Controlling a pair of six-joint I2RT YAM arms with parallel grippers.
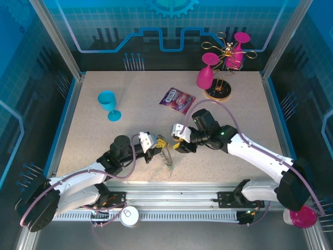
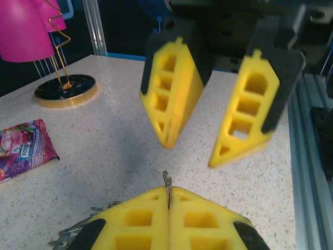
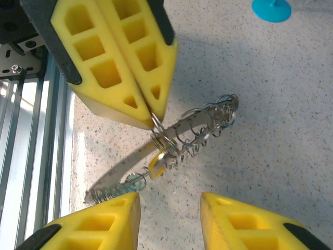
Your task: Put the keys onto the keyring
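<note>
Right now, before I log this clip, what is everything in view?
keyring: 1, dark grey, hanging from left claw
keys: 2 seen, yellow-orange and teal, at the ring's loops
blue goblet: 1, blue, table's far left
wire stand: 1, gold, far right
pink goblets: 2, pink, at the stand
snack packet: 1, purple, mid-table
pink thing: 1, off-table, near right corner
white can-like thing: 1, below the near edge
left claw: shut on a ring loop
right claw: open, facing the ring
</note>
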